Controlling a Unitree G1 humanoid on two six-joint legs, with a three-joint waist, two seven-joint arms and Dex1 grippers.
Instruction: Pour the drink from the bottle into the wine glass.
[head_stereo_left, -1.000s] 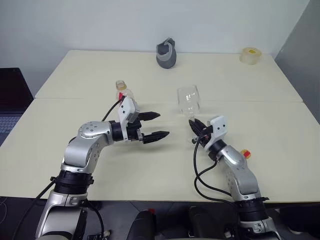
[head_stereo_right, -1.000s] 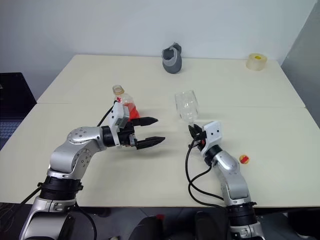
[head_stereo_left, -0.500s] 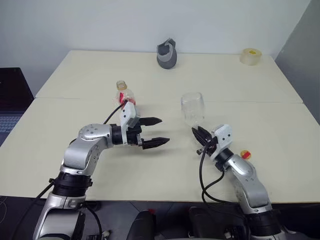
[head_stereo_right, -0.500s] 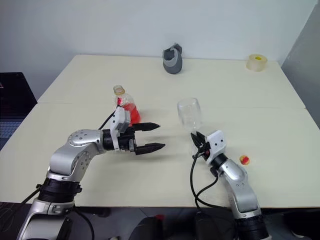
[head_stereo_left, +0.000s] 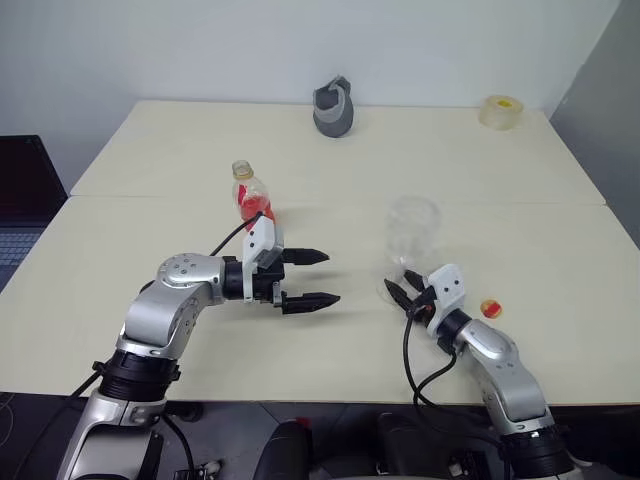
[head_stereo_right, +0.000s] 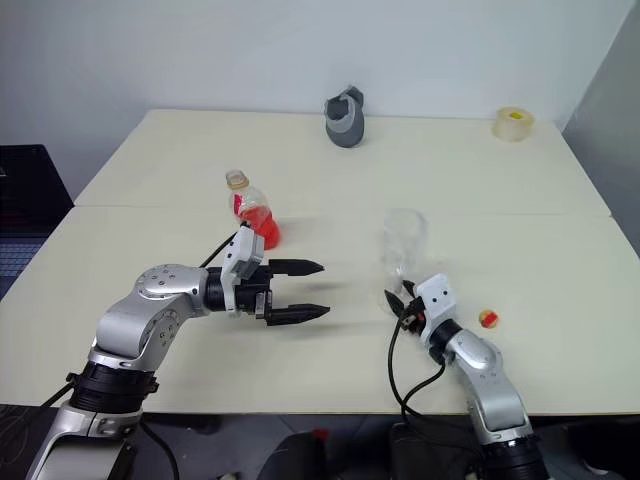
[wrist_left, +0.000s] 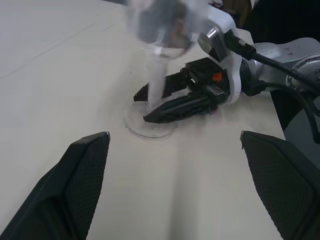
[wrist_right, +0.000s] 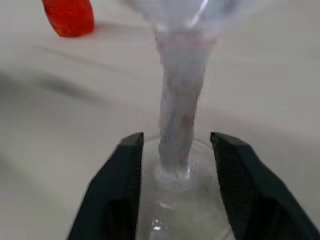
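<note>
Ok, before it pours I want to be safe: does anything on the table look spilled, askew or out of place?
No spill. The wine glass seems to lean slightly on its foot, the right end effector open around its stem. The bottle is uncapped; its cap lies apart.

Bright, even overhead light leaves soft shadows on the table (head_stereo_left: 150, 150) beneath the arms, while the wine glass (head_stereo_left: 413, 232) is smeared by motion blur in some views.
</note>
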